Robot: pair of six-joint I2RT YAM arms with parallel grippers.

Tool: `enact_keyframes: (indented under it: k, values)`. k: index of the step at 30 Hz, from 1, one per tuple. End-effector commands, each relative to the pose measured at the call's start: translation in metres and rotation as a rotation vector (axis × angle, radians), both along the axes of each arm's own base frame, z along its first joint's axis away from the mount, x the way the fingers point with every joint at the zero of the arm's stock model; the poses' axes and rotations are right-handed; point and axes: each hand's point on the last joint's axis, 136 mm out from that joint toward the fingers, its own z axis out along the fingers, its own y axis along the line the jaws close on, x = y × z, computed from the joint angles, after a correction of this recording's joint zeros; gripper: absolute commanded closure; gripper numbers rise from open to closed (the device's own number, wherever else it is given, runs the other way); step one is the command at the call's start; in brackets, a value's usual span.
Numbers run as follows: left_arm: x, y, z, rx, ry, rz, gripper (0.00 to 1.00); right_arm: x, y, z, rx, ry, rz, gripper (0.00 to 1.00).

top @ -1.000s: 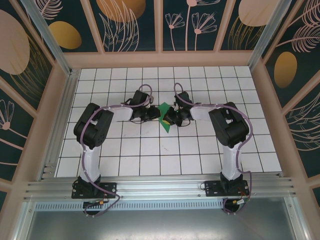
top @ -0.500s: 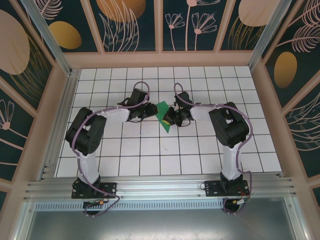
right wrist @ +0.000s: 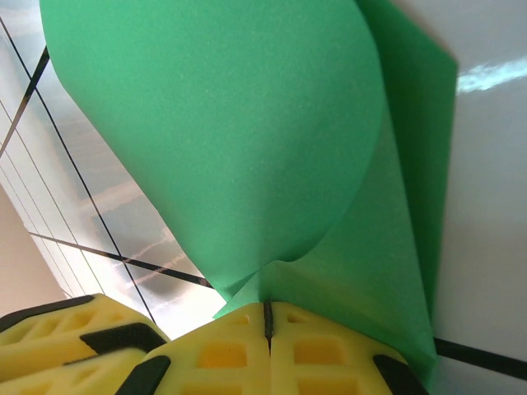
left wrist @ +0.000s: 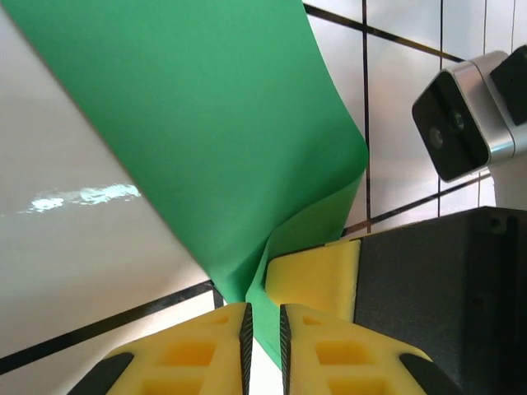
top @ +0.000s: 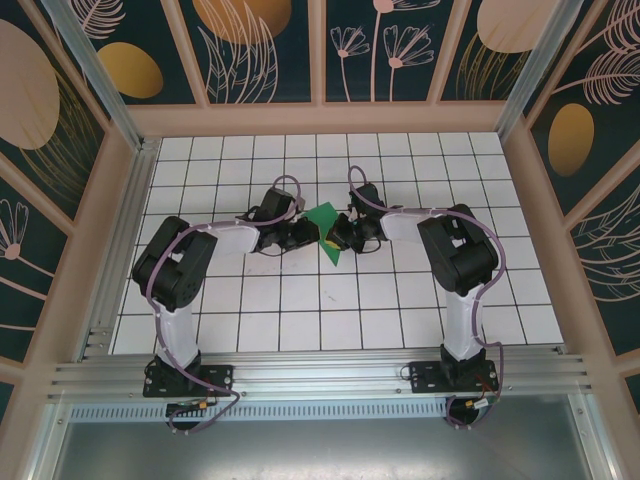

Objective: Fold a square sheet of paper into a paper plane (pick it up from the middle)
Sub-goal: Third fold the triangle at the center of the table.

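Note:
The square sheet of paper (top: 325, 228) is green, partly folded and lifted off the tiles between the two grippers at mid-table. My right gripper (top: 338, 235) pinches its right side; in the right wrist view the yellow fingertips (right wrist: 266, 309) are pressed together on a corner of the curled sheet (right wrist: 230, 140). My left gripper (top: 308, 232) is at the sheet's left side. In the left wrist view its jaws (left wrist: 263, 317) stand a narrow gap apart, with a flap of the green sheet (left wrist: 206, 123) running into that gap. A yellow finger of the right gripper (left wrist: 317, 276) sits just beyond.
White tiled table (top: 300, 300) with raised pink walls (top: 120, 220) on three sides. The right arm's wrist camera (left wrist: 461, 123) is close to my left fingers. Both arm bases are on the metal rail (top: 320, 375) at the near edge.
The left gripper drew back up and left from the sheet, then returned to its left side. The right gripper has held its pinch without moving.

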Motion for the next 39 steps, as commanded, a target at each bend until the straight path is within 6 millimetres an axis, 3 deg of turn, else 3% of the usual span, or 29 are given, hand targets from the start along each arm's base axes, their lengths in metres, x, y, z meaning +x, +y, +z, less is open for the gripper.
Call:
enact_keyframes:
  k: [1, 17, 27, 30, 39]
  values:
    - [-0.004, -0.009, -0.005, -0.027, 0.017, -0.039, 0.79, -0.019, -0.021, -0.034, -0.102, 0.090, -0.013, 1.00]
    - [0.008, -0.016, -0.018, -0.003, 0.024, -0.047, 0.81, -0.019, -0.020, -0.035, -0.103, 0.093, -0.010, 1.00]
    - [0.000, -0.011, -0.030, 0.025, 0.051, -0.053, 0.82, -0.019, -0.019, -0.034, -0.098, 0.093, -0.009, 1.00]
    - [0.001, -0.008, -0.033, 0.050, 0.050, -0.050, 0.86, -0.019, -0.017, -0.032, -0.085, 0.092, -0.006, 1.00]
    - [0.004, 0.010, -0.052, 0.178, 0.052, -0.018, 1.00, -0.008, -0.003, 0.005, 0.006, 0.006, 0.036, 1.00]
